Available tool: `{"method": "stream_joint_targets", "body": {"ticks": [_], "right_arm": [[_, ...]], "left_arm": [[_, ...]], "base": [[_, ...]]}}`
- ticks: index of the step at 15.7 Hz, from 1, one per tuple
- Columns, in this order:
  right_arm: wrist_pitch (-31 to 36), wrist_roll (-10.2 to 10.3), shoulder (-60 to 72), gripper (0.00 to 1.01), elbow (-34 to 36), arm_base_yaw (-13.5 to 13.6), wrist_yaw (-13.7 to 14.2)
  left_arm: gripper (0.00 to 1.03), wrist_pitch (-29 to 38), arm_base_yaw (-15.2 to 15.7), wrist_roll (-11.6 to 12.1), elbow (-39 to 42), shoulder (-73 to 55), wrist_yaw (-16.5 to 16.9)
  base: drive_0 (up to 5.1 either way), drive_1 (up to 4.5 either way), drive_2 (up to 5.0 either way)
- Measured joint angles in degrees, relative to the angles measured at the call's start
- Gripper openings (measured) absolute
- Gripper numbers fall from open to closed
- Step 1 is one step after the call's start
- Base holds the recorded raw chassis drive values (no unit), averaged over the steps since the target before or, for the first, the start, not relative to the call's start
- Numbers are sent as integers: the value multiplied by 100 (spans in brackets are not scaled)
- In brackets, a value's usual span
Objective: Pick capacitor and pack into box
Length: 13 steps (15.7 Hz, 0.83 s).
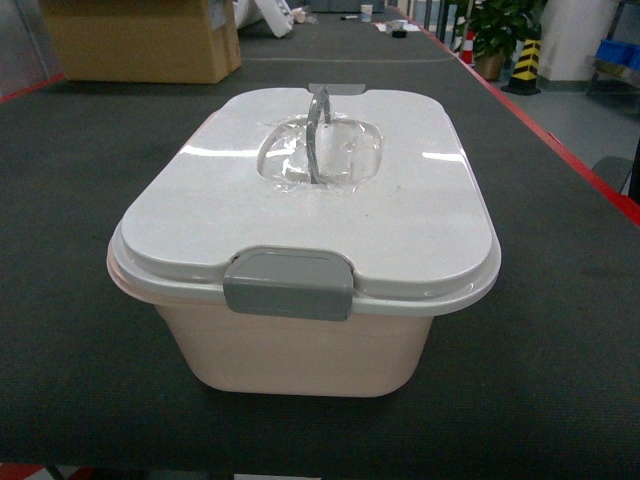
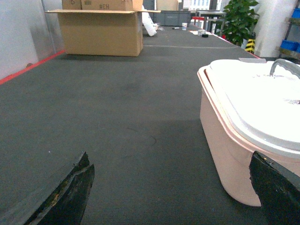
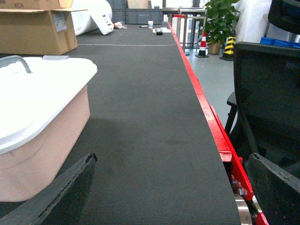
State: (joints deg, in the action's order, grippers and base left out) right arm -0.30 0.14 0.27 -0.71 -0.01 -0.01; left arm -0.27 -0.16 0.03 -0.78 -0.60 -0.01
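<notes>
Centrally on a long dark grey matted table (image 1: 90,300) sits the pale pink rounded plastic box (image 1: 300,350), its white lid (image 1: 300,200) shut under a grey latch (image 1: 289,283) and grey arched handle (image 1: 318,130). Beyond the box stands a brown cardboard carton (image 1: 140,40). Only the wrist views show the arms: left gripper (image 2: 173,197) left of the box, right gripper (image 3: 168,197) right of it, both spread wide and empty. No capacitor is visible.
</notes>
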Motion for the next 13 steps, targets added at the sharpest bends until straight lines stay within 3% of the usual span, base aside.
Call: {"method": "stream_joint_targets", "body": {"ticks": [13], "right_arm": [[0,0,0,98,0,0,-2]], "left_arm": [[98,0,0,0,0,0,0]], "base": [[0,0,0]]}}
